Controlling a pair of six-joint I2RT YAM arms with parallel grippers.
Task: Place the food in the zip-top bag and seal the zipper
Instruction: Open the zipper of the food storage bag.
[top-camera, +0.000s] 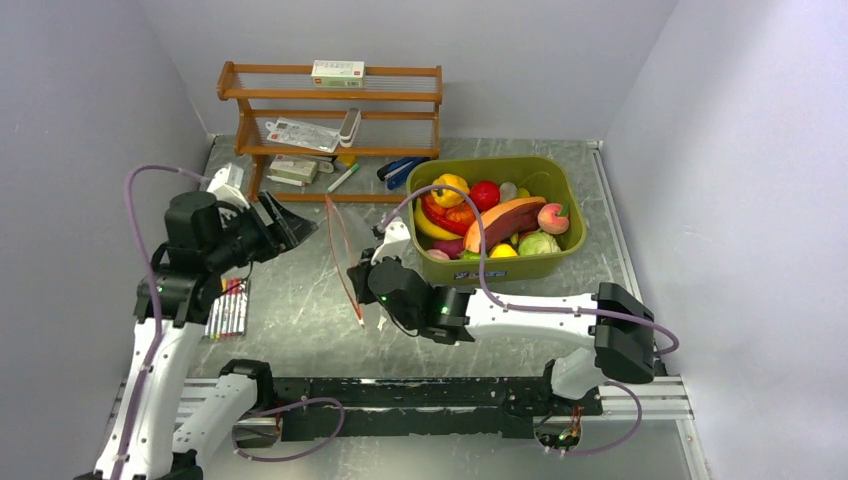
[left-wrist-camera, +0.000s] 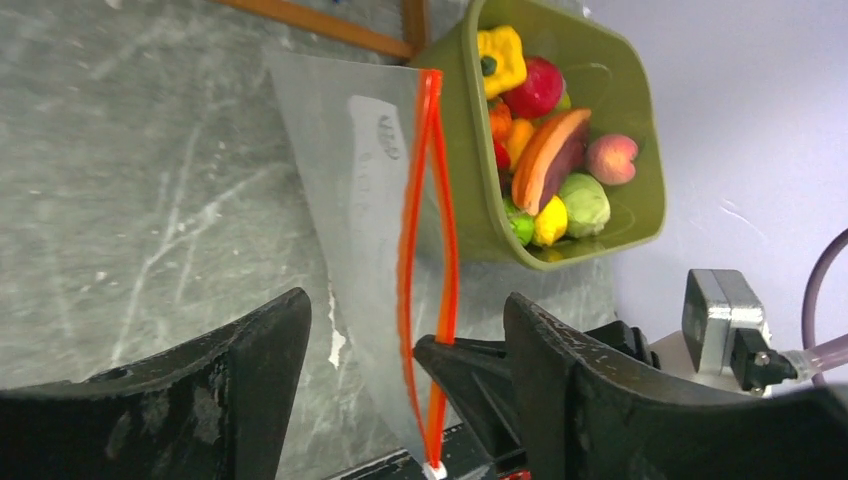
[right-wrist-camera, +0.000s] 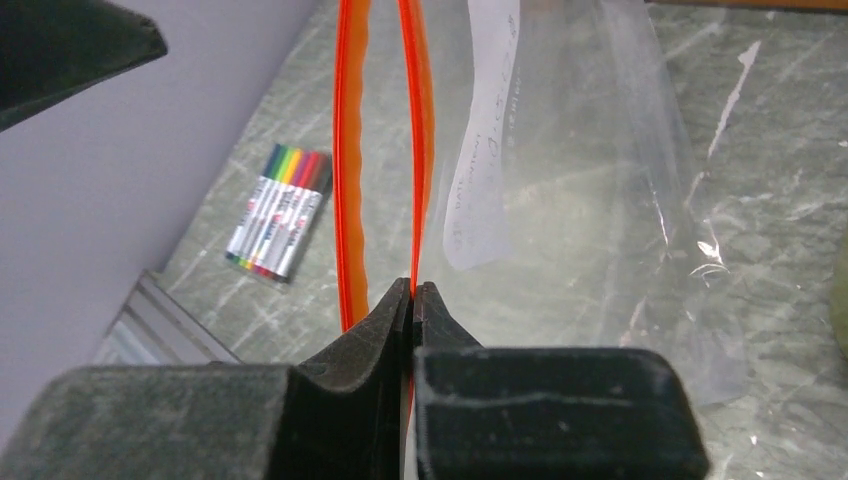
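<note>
The clear zip-top bag (left-wrist-camera: 350, 200) hangs upright between the two arms, mouth parted. Its red-orange zipper (top-camera: 340, 250) shows as two strips (right-wrist-camera: 352, 180) bowed apart. My right gripper (right-wrist-camera: 413, 297) is shut on the right-hand strip, also visible as black fingers (left-wrist-camera: 475, 370) in the left wrist view. My left gripper (left-wrist-camera: 408, 305) is open, its fingers either side of the bag's mouth and touching nothing. In the top view the left gripper (top-camera: 295, 218) is left of the bag and the right gripper (top-camera: 355, 272) is at its near end. The food (top-camera: 490, 215) lies piled in the olive tub.
The olive-green tub (top-camera: 560, 262) stands right of the bag, close behind the right arm. A wooden shelf (top-camera: 330, 110) with packets stands at the back. A pack of marker pens (top-camera: 228, 308) lies by the left arm. A blue item (top-camera: 400, 170) lies beside the shelf.
</note>
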